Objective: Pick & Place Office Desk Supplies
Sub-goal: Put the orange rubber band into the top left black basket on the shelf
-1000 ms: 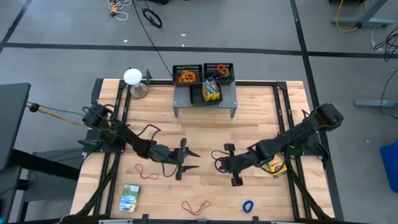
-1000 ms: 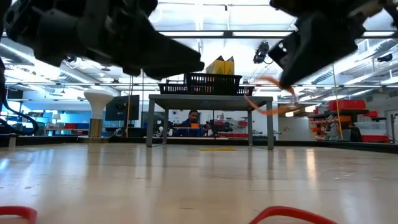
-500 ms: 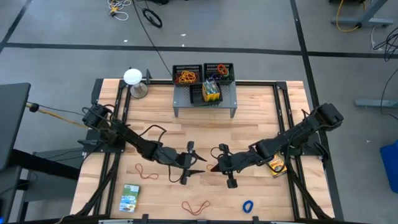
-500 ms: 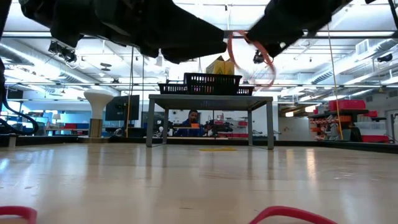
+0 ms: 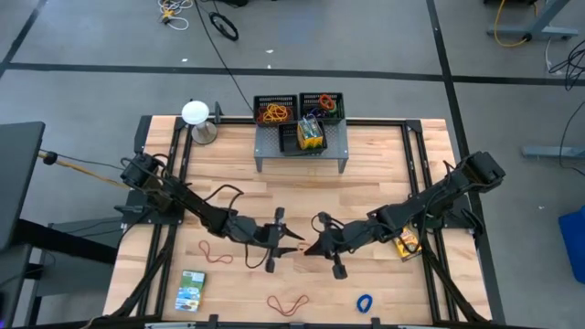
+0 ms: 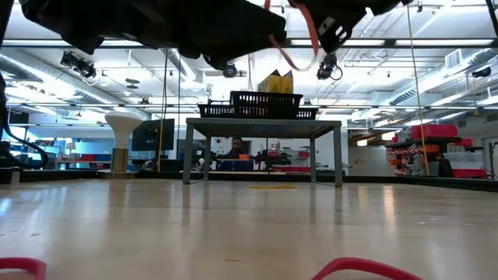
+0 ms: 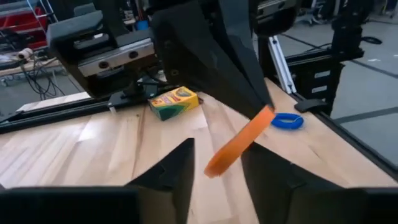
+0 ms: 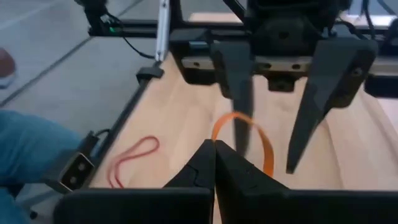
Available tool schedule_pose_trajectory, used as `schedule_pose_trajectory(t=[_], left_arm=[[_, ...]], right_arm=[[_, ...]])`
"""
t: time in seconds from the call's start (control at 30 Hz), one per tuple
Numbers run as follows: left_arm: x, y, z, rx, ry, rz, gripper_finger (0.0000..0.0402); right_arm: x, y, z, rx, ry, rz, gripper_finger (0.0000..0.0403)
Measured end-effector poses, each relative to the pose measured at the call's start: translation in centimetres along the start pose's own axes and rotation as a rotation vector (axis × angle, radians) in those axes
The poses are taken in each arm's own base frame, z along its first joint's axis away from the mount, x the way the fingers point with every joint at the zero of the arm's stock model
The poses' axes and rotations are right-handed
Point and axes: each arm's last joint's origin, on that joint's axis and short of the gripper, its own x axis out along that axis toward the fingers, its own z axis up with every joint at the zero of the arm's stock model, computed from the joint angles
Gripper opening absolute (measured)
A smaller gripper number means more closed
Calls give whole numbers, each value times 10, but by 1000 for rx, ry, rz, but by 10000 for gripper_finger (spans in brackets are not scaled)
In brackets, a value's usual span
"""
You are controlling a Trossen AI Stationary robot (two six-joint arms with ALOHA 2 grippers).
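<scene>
Tools meet mid-table: right tool point(image 5: 314, 248) pinches orange band point(image 7: 239, 141); left tool point(image 5: 292, 244) straddles it, parted.

bare wooden table point(image 5: 366, 174) before the shelf point(image 5: 302, 146), both arms crowding mid-table

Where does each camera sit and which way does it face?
High: overhead, facing straight down; left gripper meets right gripper mid-table.
Low: table height, facing level toward the shelf; arms overhead.
Left wrist: past open jaws toward right gripper.
Right wrist: past shut jaws toward left gripper.
Both wrist views share the orange band.
</scene>
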Motion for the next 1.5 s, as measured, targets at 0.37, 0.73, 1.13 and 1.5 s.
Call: schedule_pose_trajectory(t=[0.37, 0.73, 1.13, 1.5], left_arm=[[-1, 2, 2, -37, -10, 73, 8], [-5, -1, 3, -53, 46, 140, 5], [-15, -2, 8, -71, 113, 210, 7], [-23, 14, -25, -155, 420, 352, 7]], right_arm=[[-2, 14, 3, 7, -49, 30, 24], [-32, 23, 0, -63, 49, -168, 160], [-34, -4, -52, -168, 65, -179, 54], [-38, -45, -77, -54, -50, -375, 19]])
